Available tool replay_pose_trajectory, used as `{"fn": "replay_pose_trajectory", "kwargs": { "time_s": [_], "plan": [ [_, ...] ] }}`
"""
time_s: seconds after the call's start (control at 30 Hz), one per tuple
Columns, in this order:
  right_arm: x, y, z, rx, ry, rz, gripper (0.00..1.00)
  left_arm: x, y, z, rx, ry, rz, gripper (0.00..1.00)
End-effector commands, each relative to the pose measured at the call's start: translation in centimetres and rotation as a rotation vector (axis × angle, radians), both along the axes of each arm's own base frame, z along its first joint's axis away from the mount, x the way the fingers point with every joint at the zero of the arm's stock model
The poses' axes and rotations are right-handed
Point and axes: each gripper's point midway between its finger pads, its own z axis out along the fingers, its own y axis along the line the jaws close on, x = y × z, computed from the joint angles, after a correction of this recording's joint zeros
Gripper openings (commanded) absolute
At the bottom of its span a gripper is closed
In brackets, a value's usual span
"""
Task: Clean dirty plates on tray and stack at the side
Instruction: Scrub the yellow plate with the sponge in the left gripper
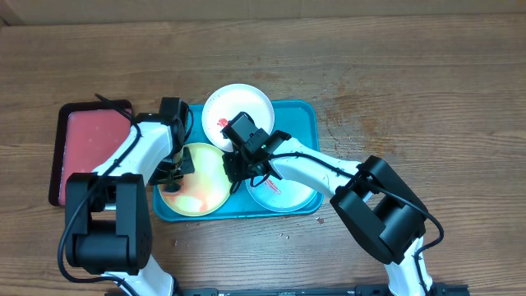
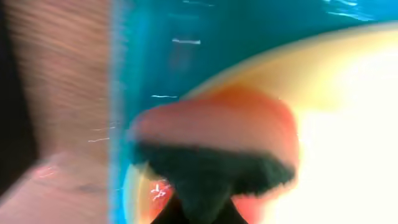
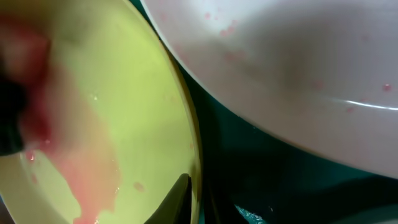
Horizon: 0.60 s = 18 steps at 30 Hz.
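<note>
The turquoise tray [image 1: 306, 113] holds three plates. The white plate [image 1: 240, 105] is at the back with a red smear. The yellow-green plate [image 1: 201, 182] is at the front left, smeared pink. The pale mint plate [image 1: 288, 196] is at the front right. My left gripper [image 1: 174, 171] is over the yellow-green plate's left part, shut on a dark sponge [image 2: 211, 168] that presses on the plate [image 2: 348, 124]; this view is blurred. My right gripper [image 1: 235, 168] is shut on the yellow-green plate's right rim [image 3: 194, 155], with one finger [image 3: 177, 199] on the plate's inside. The white plate [image 3: 280, 62] lies just beyond.
A smaller dark-rimmed red tray [image 1: 89, 152] lies on the wooden table left of the turquoise tray, close to my left arm. The two arms meet over the tray's middle. Bare wood [image 1: 394, 99] lies to the right and behind.
</note>
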Motion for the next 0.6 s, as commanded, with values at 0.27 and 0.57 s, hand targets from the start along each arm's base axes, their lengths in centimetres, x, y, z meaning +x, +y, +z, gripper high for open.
{"fn": "replay_pose_trajectory", "kwargs": {
  "time_s": [0.27, 0.57],
  "plan": [
    [0.9, -0.3, -0.4, -0.019, -0.019, -0.015, 0.09, -1.3, -6.2, -1.6, -0.320, 0.027, -0.154, 0.04],
    [0.8, -0.5, -0.5, -0.027, -0.013, -0.015, 0.04, -2.6, 5.5, 1.8, 0.343, 0.034, 0.176, 0.04]
  ]
}}
